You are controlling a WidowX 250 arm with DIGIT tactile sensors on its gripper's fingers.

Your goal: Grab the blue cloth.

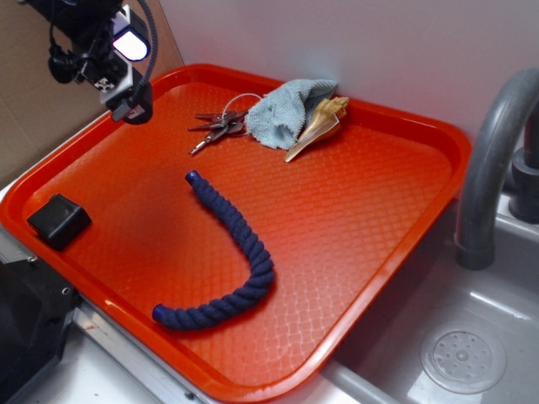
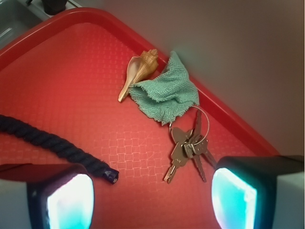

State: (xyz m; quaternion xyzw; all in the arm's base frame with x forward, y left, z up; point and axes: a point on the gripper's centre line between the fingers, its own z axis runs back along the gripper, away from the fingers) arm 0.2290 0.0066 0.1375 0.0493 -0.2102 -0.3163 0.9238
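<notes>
Ideally, the gripper, fingers apart and empty above the red tray, should descend on the blue cloth lying crumpled between the keys and the shell, pinching a raised fold clear of both.

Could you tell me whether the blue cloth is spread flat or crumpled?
Crumpled: the blue cloth sits bunched and creased between the keys and the shell.

blue cloth: nubby terry | tray: glossy textured plastic | keys: metal
</notes>
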